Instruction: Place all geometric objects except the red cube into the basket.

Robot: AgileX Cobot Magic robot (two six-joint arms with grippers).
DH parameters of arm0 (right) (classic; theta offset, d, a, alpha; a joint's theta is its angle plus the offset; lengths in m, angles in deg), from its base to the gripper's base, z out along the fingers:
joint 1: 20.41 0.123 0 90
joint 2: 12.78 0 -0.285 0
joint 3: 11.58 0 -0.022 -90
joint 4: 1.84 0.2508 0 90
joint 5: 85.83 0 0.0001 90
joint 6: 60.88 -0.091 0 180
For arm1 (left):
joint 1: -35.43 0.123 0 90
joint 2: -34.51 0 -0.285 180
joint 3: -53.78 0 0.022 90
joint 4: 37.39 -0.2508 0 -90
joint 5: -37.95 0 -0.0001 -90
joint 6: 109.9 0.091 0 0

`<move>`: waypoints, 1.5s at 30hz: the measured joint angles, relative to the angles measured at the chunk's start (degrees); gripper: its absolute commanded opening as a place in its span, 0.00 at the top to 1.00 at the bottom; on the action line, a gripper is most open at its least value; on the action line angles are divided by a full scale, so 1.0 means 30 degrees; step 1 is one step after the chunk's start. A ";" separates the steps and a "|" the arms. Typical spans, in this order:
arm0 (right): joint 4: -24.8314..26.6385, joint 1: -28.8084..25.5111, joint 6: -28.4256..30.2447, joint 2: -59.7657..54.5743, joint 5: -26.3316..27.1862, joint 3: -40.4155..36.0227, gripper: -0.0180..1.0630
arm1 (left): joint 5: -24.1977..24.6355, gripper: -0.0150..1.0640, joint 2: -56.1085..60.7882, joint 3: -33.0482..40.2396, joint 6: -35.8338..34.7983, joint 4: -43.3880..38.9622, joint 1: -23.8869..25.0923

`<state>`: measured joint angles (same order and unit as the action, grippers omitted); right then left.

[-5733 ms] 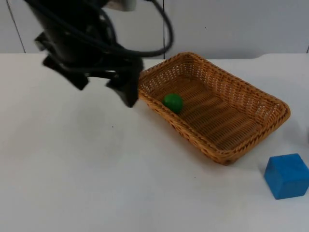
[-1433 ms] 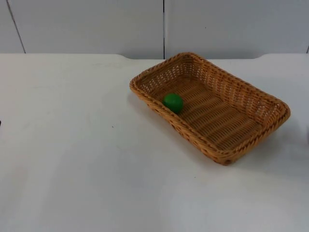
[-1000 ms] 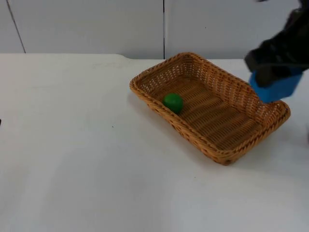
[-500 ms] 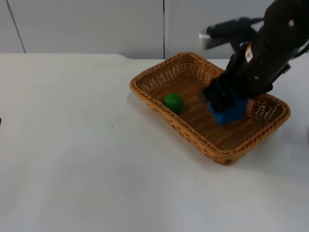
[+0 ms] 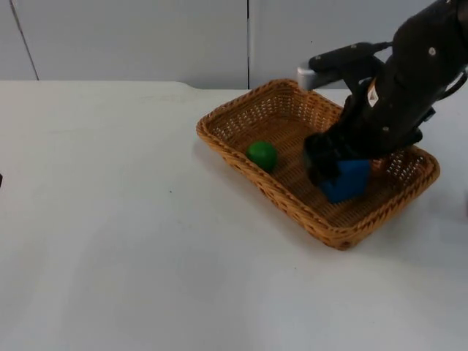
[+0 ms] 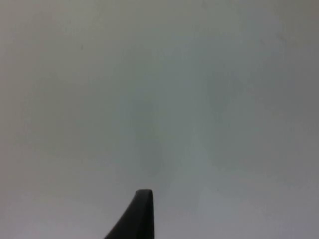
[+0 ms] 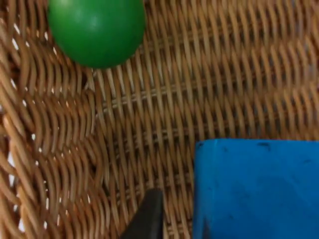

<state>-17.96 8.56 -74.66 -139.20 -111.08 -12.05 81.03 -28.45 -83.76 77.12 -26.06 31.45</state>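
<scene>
A woven brown basket (image 5: 241, 119) lies slanted on the white table. Inside it rest a green ball (image 5: 262, 155) and a blue cube (image 5: 346, 180). My right gripper (image 5: 330, 170) reaches down into the basket right over the cube. In the right wrist view the blue cube (image 7: 256, 189) sits on the wicker floor, and a strip of wicker shows between it and one black fingertip (image 7: 148, 219), so the gripper is open. The green ball (image 7: 97, 30) lies farther along the basket floor. My left gripper (image 6: 143, 219) waits over bare white table.
The grey partition wall (image 5: 146, 36) closes the table at the back. White table top (image 5: 131, 241) spreads to the left of the basket and in front of it.
The right arm came in from the right with the blue cube, carried it over the rim and lowered it onto the basket floor. The left arm left the picture earlier.
</scene>
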 measured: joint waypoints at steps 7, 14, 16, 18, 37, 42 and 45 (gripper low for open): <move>0.0000 0.0000 0.0000 0.4741 -0.2072 0.0000 0.19 | -0.0031 0.01 0.0000 0.0000 0.0000 0.0000 0.0000; 0.0000 0.0000 0.0317 0.9987 -0.4265 0.0039 0.19 | -0.0031 0.01 0.0000 0.0000 0.0000 0.0000 0.0000; 0.0000 0.0000 0.0319 1.0772 -0.4479 0.0002 0.19 | -0.0031 0.01 0.0000 0.0000 0.0000 0.0000 0.0000; 0.0000 0.0000 0.0389 1.1875 -0.4690 -0.0371 0.19 | -0.0031 0.01 0.0000 0.0000 0.0000 0.0000 0.0000; 0.0000 0.0048 0.0389 2.4842 -0.4650 -0.8996 0.19 | 0.0006 0.01 0.9916 0.0000 0.0690 0.0442 0.0000; 0.0000 0.0143 0.0389 2.8765 -0.5154 -1.1044 0.19 | 0.1094 0.01 1.2584 0.0000 0.0690 0.0442 0.0000; 0.0044 0.0143 0.0351 3.1376 -0.6460 -1.2139 0.19 | 0.2253 0.01 1.4067 0.0000 0.0690 0.0442 0.0000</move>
<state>-17.83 8.98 -73.60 -45.07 -130.46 -48.47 87.79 13.75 -83.76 79.19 -24.74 31.45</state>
